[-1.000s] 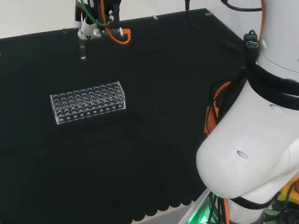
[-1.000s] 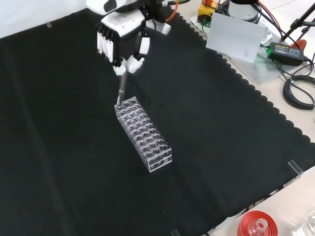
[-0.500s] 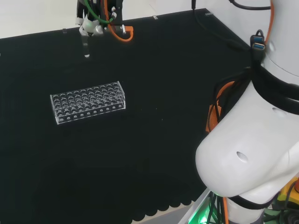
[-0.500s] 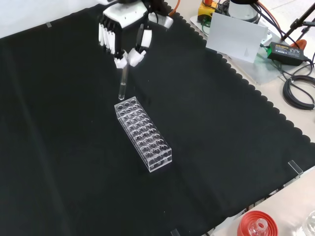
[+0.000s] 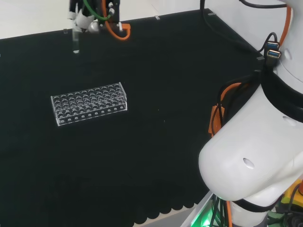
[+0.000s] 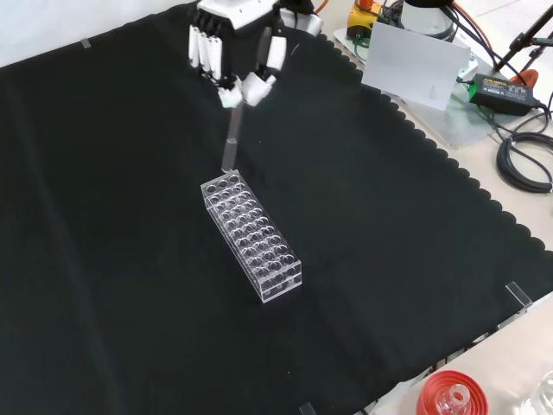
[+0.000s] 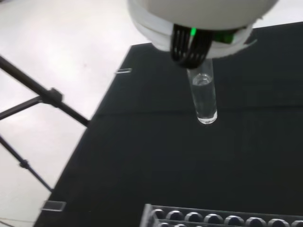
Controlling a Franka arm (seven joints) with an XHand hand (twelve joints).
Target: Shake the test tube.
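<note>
A clear glass test tube (image 6: 231, 143) hangs upright from the black and white hand (image 6: 235, 54), whose fingers (image 6: 255, 86) pinch its top end. In the front view the tube's lower end is just above the far end of the clear plastic tube rack (image 6: 253, 236). The head view has the hand (image 5: 84, 19) at the top left with the test tube (image 5: 75, 42) below it, well beyond the rack (image 5: 89, 103). Seen from the wrist, the test tube (image 7: 203, 96) holds clear liquid and floats above the black cloth, with the rack's edge (image 7: 222, 220) nearby.
The arm's big white links (image 5: 255, 156) stand at the right of the head view. A red ribbed ring stand (image 6: 453, 396) sits at the cloth's near edge in the front view. A white box (image 6: 416, 67) and cables (image 6: 523, 156) lie beyond the cloth's scalloped right edge.
The hand has risen with the test tube, lifting its lower end clear of the rack's far end. In the head view it has shifted left and upward.
</note>
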